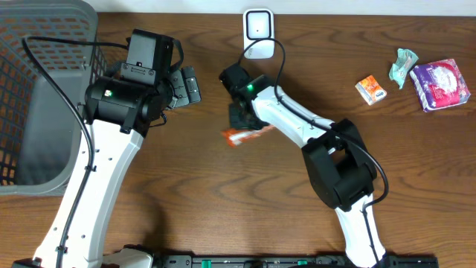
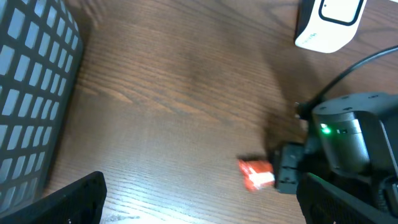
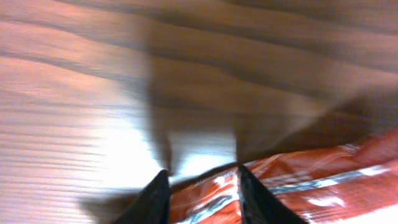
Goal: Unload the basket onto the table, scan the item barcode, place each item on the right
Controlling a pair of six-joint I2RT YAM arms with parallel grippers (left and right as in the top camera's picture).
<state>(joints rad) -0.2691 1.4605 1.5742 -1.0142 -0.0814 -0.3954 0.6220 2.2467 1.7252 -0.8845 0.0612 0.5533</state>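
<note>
Black fingertips [image 3: 160, 200] of the right gripper [image 3: 204, 190] straddle the crinkly orange foil packet [image 3: 311, 180], central on the wooden bench [image 1: 186, 201], ready for the white scanner [image 1: 258, 30] at its far edge; a firm grip I cannot tell. Left gripper [image 2: 205, 208] stands open.

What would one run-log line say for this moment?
right hand: over orange packet on table, grip unclear | left hand: open, empty | white scanner: packet not presented

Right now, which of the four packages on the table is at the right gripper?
The orange-red packet mid-table; its end sits between the fingers of the right gripper. The orange box, green packet and purple pack lie far off to the right.
</note>
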